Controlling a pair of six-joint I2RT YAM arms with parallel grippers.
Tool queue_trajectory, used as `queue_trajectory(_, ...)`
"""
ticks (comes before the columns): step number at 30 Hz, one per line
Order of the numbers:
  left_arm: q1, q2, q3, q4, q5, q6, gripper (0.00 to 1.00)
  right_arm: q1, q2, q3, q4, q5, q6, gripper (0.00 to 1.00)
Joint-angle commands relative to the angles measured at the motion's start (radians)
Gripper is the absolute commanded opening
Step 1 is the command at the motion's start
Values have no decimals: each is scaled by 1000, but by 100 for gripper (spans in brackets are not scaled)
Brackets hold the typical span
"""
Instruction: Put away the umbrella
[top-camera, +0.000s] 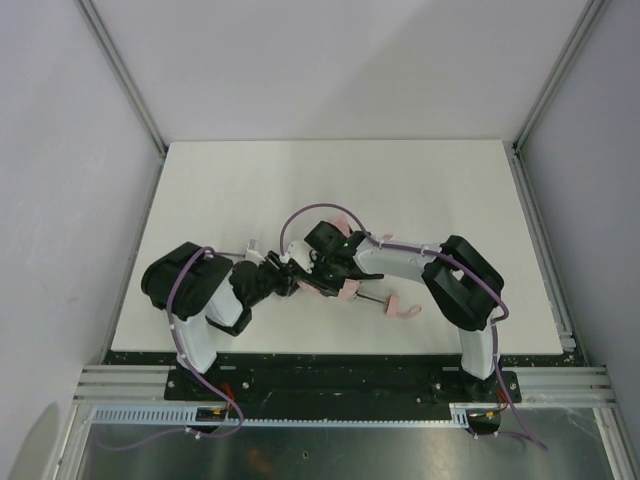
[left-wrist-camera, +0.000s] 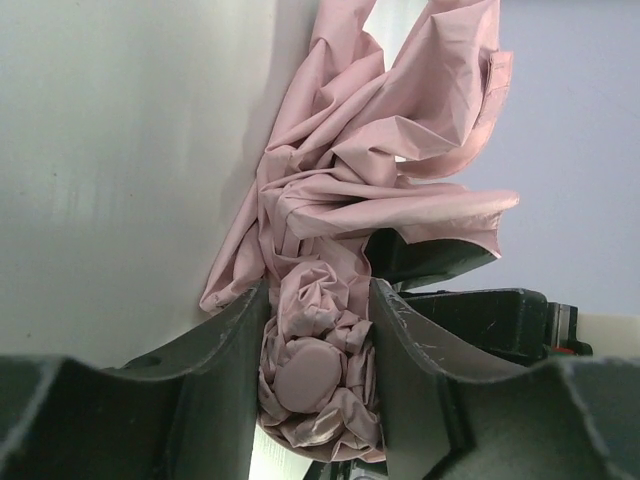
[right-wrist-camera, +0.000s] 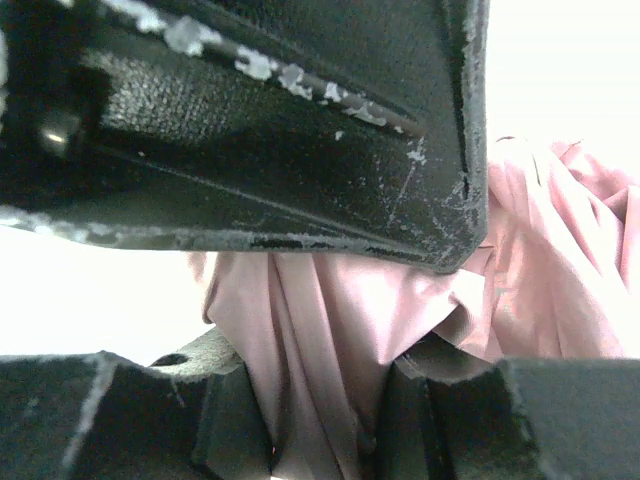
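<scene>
The umbrella (top-camera: 345, 291) is a crumpled pale pink bundle at the table's middle, mostly hidden under both wrists. Its thin dark shaft (top-camera: 372, 297) and pink handle (top-camera: 403, 310) stick out to the right. My left gripper (top-camera: 290, 272) comes in from the left. In the left wrist view my left gripper (left-wrist-camera: 318, 330) has both fingers pressed on the bunched fabric around the round pink end cap (left-wrist-camera: 308, 372). Loose folds of the umbrella (left-wrist-camera: 380, 170) spread beyond. My right gripper (right-wrist-camera: 325, 410) is shut on a hanging fold of umbrella fabric (right-wrist-camera: 320, 320).
The white table (top-camera: 300, 180) is boxed in by grey walls and aluminium posts (top-camera: 125, 75). A metal rail (top-camera: 545, 250) runs along its near edge. The other arm's black body (right-wrist-camera: 250, 130) fills the top of the right wrist view, very close.
</scene>
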Motion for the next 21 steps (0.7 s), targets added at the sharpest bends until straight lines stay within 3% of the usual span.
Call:
queue_trajectory(1,-31,95,-44,-2,22,56,36,34,28,-66,-24,-108,80,17)
queue_trajectory(3,-31,118,-56,34,25,50,32,26,12,-71,-16,-102,97,25)
queue_trajectory(6,-31,124,-68,55,27,59,24,16,-21,-86,4,-84,123,46)
queue_trajectory(12,-31,109,-85,57,10,83,18,17,-136,-96,-7,-42,163,80)
queue_trajectory(16,-28,129,-85,60,37,53,16,22,-217,-97,-47,-33,180,87)
queue_trajectory(21,-26,124,-90,76,48,43,15,42,-216,-129,-43,0,174,85)
